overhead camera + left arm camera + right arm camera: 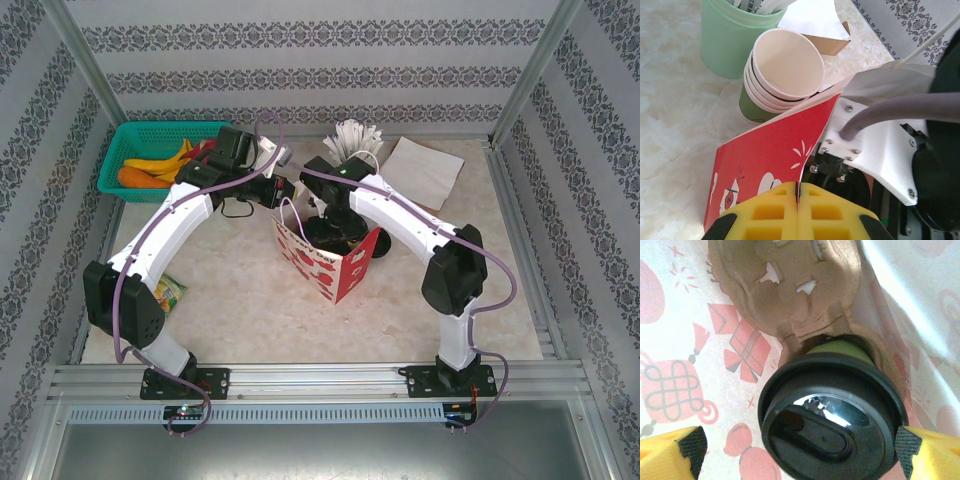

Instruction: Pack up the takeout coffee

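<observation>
From above, we see the red-and-white paper bag [340, 265] standing open mid-table. The left gripper [283, 190] is at its far-left rim and the right gripper [335, 230] reaches down into its mouth, so the right arm is the nearer to the coffee

In the left wrist view, the left gripper [798, 210] is clenched on the bag's red wall. A stack of paper cups [785, 75] and a mint cup of straws [732, 35] stand just beyond it

In the right wrist view, the right gripper [800, 445] is released, its fingers wide on either side of the black lid [832, 422]. The green cup [840, 347] sits in one well of the pulp tray [785, 295] inside the bag, straight ahead of the gripper, its axis along the line of approach. We judge the next move to be a straight pull back along that axis, keeping the pads off the lid
</observation>
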Motion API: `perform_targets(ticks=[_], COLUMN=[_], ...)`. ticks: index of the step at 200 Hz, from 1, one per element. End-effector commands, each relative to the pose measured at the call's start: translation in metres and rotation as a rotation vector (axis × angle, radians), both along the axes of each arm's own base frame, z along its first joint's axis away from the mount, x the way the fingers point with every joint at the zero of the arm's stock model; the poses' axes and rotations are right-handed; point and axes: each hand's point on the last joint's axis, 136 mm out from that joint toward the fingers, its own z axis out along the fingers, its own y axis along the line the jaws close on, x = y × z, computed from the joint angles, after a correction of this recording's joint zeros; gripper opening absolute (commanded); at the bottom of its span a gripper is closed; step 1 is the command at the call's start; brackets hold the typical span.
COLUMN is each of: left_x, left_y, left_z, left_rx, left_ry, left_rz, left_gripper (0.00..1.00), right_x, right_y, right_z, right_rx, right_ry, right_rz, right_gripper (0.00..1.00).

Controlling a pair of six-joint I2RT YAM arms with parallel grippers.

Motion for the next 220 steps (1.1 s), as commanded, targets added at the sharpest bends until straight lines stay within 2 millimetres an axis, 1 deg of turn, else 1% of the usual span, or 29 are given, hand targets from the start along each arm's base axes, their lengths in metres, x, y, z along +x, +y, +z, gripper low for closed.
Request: perform_targets(ticks=[1,46,151,193,220], left_x=[-0.001,0.000,0.000,0.001,0.000], left_y=[-0.003,-0.002,-0.001,-0.002,-0.002], left_z=[0.007,0.006,0.008,0.004,0.006], left_rx=[-0.012,-0.005,-0.003,-0.003,-0.005], left_ry=[-0.027,-0.028,-0.031,-0.018,-0.023], left_rz=[-0.029,-0.025,-0.020,-0.022,-0.022], left_gripper=[0.00,0.00,0.00,0.00,0.00], right_x=[-0.004,-0.008,-0.010,-0.009,-0.008], right_y=[-0.004,-0.001,-0.005,-0.008,-0.007], right_z=[0.024,0.031,0.054,0.056,0.056], right_rx=[0.018,0.050,0.071,0.060,0.059], right_ry=[-0.035,-0.035,-0.087,-0.101,-0.101], right_rz=[-0.008,0.010,0.034,0.042,0.044], right_gripper=[0.98,0.98,0.98,0.98,0.98])
